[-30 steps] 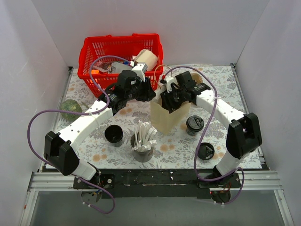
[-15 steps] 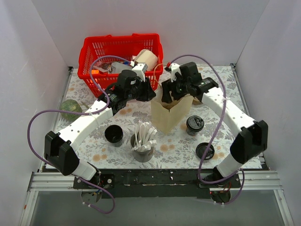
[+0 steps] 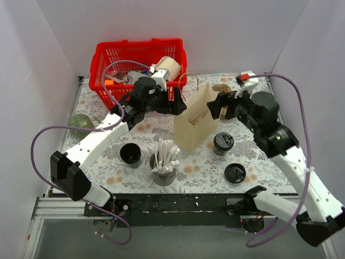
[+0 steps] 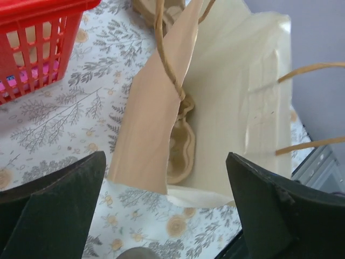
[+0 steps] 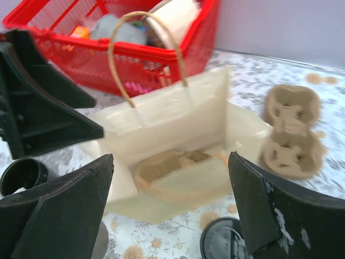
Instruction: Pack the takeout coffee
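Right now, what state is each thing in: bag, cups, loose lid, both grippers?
Bag: upright, mouth open, carrier inside.
Coffee: lidded, upright, outside the bag.
Lidless cup: upright, uncovered.
Loose lid: lying flat.
Left gripper: open, empty.
Right gripper: open, empty.

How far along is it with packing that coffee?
The paper bag stands open with a cardboard carrier inside. Nothing is in hand: both jaws are open and empty. The lidded takeout coffee sits on the table beside the bag, so lifting it in remains.
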